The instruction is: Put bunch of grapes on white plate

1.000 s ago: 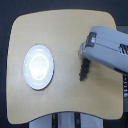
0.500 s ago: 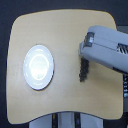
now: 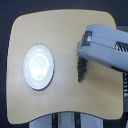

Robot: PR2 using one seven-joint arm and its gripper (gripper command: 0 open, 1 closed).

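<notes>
The bunch of grapes [image 3: 82, 70] is a dark, narrow cluster on the wooden table, running away from the gripper toward the table's front edge. My gripper [image 3: 81, 54] reaches in from the exterior view's right, and its tip meets the upper end of the bunch. The fingers are too blurred to tell whether they are closed on the grapes. The white plate [image 3: 38, 66] lies on the exterior view's left side of the table, about a plate's width from the grapes, with nothing on it.
The light wooden table [image 3: 62, 102] has rounded corners and dark floor around it. The bulky grey arm [image 3: 107, 50] covers the table's right part. A light grey stand [image 3: 70, 121] shows below the front edge.
</notes>
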